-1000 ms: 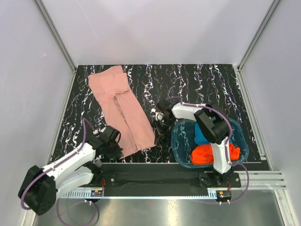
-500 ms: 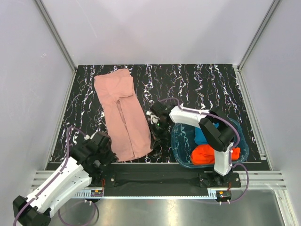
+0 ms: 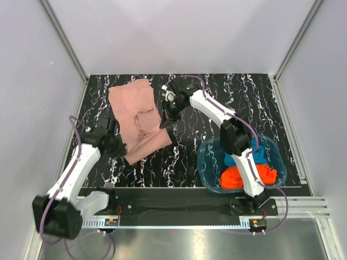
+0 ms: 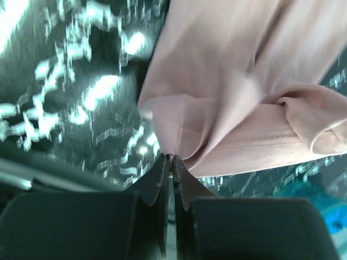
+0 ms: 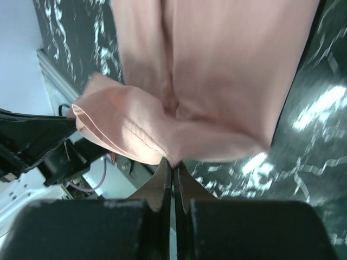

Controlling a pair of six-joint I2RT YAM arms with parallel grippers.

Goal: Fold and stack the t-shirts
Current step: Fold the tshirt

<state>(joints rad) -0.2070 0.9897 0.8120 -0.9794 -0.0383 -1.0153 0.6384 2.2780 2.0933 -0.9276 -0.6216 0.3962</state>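
Note:
The dusty-pink t-shirt [image 3: 133,103] lies on the left of the black marbled table, its near end lifted and bunched. My left gripper [image 3: 119,146] is shut on the shirt's near-left hem, which shows pinched at the fingertips in the left wrist view [image 4: 171,158]. My right gripper [image 3: 164,120] is shut on the shirt's right hem, seen at its tips in the right wrist view [image 5: 174,162]. The blue t-shirt [image 3: 232,160] and the orange-red t-shirt [image 3: 238,177] lie crumpled in the tub.
The translucent blue plastic tub [image 3: 205,149] stands at the near right, under my right arm's forearm. White walls with metal posts bound the table on three sides. A metal rail runs along the near edge. My left arm shows in the right wrist view [image 5: 32,141].
Both grippers have carried the pink shirt's near end away from the table's near edge toward the far side. The shirt now looks shorter and bunched. The right arm has stretched far out.

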